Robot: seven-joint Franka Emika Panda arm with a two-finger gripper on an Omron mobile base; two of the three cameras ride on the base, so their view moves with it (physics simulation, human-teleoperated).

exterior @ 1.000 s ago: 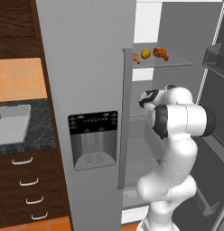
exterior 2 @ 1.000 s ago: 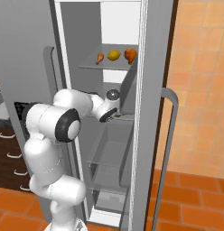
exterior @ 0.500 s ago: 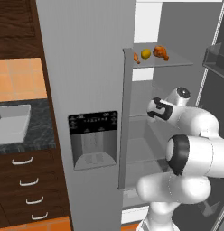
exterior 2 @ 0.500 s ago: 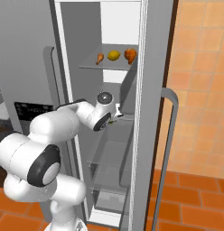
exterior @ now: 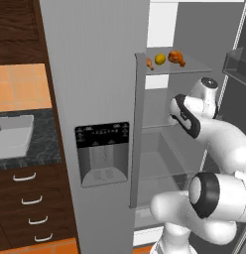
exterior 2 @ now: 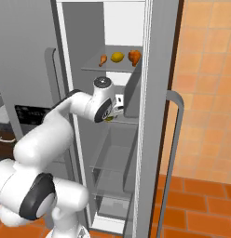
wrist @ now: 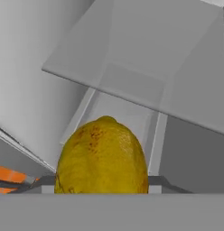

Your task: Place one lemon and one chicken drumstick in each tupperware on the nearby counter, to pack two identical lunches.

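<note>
From the left base view you see the open fridge with its upper shelf [exterior: 194,67] carrying a lemon [exterior: 160,59] between a small drumstick [exterior: 149,64] and a larger drumstick [exterior: 177,57]; the arm reaches in below that shelf, and a grey tray [exterior: 13,136] rests on the black counter [exterior: 43,144] to the left. From the right base view you find the gripper [exterior 2: 112,116] inside the fridge under the shelf, with something yellow showing at its tip. In the hand view a second lemon [wrist: 102,158] sits right at the fingers, grasped between them, with fridge shelving beyond.
</note>
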